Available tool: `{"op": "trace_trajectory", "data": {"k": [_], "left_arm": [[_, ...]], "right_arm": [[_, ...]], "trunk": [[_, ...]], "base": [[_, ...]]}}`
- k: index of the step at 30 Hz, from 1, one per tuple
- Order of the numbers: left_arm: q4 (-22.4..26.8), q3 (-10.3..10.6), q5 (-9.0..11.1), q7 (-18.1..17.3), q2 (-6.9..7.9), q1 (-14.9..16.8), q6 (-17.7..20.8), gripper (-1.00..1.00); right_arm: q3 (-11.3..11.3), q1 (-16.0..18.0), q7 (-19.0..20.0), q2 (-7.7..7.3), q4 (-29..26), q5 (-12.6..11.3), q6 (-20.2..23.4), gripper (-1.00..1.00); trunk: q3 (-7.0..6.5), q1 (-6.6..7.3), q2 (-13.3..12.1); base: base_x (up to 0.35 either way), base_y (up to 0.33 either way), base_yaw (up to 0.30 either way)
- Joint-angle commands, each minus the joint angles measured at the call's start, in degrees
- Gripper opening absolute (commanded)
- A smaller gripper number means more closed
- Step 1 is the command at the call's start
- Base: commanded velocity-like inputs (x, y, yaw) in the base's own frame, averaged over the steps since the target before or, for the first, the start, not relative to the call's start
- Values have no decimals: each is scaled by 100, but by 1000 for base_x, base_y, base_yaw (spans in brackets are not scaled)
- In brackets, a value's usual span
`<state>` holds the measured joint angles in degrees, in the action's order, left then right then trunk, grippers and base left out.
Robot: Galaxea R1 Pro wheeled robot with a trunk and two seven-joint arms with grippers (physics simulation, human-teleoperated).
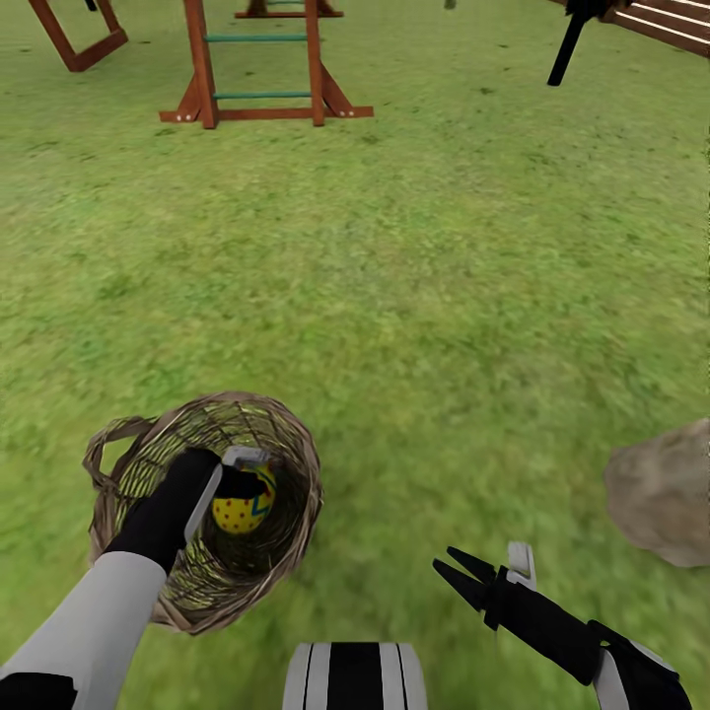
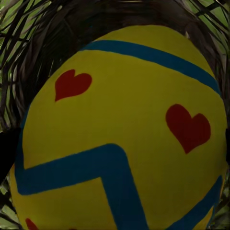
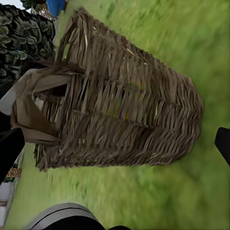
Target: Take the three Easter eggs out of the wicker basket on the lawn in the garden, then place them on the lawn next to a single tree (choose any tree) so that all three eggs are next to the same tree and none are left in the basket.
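The wicker basket (image 1: 286,444) stands on the lawn (image 1: 414,276) at the lower left of the head view. My left gripper (image 1: 240,485) reaches down inside it, open, its fingers on either side of a yellow Easter egg (image 1: 244,513) with red dots and a blue zigzag. That egg (image 2: 124,129) looms very close in the left wrist view, showing red hearts and blue bands. My right gripper (image 1: 456,574) hovers open and empty over the grass to the basket's right. From the right wrist camera I see the basket's woven side (image 3: 124,115) and its handle (image 3: 33,105).
A grey-brown rock (image 1: 666,488) lies on the grass at the right. A wooden playset ladder (image 1: 258,69) stands far ahead, with a thin dark trunk (image 1: 570,44) and a slatted fence (image 1: 671,20) at the top right. Open grass stretches between.
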<state>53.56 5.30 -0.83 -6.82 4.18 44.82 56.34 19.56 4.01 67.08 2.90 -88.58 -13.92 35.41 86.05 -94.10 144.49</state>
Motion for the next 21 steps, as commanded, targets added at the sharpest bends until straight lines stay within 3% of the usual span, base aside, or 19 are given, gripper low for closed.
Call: {"op": "trace_trajectory", "data": {"k": [1,5,21], "left_arm": [[5,14,-11,-21,9,3,141,-100],[5,20,-10,-23,13,8,366,-100],[80,23,-6,-16,5,2,366,-100]], "right_arm": [[8,3,15,5,-1,-14,45,100],[5,3,15,6,-1,-14,46,100],[4,3,12,9,-1,19,52,100]], "trunk": [[-19,3,0],[-108,14,-6],[-463,55,-27]], "base": [[0,0,0],[0,0,0],[-86,0,0]]}}
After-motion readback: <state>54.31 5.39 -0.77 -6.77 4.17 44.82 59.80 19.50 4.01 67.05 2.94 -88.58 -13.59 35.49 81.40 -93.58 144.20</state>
